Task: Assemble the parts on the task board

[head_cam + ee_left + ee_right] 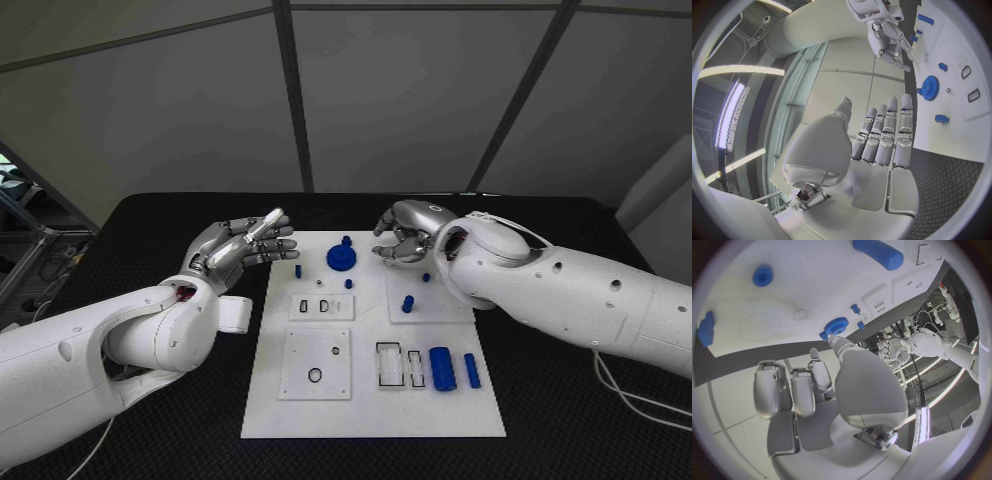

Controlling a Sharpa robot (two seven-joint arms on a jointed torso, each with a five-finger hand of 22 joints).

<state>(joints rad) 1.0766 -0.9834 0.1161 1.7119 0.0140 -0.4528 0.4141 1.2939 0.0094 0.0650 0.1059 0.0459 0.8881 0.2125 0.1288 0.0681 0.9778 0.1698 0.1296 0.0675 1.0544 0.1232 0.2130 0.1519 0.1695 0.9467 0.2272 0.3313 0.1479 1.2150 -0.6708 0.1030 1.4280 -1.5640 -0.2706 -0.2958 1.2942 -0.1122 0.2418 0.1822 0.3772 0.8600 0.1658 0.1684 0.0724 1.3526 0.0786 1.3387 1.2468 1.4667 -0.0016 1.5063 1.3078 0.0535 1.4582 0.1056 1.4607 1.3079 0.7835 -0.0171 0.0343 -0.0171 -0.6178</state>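
Head view, blue gear [340,257] on task board [372,400] between both hands, fingers apart, seemingly empty.

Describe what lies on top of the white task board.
On the white task board lie a blue gear, two blue cylinders, small blue pegs and recessed slots. The right hand covers its far corner.

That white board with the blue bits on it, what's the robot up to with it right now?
It is set to assemble parts on the task board, but neither hand holds anything. The left hand is raised at the board's far left corner with fingers extended. The right hand, fingers curled, hovers over the board's far end beside the blue gear. Two blue cylinders lie at the board's near right.
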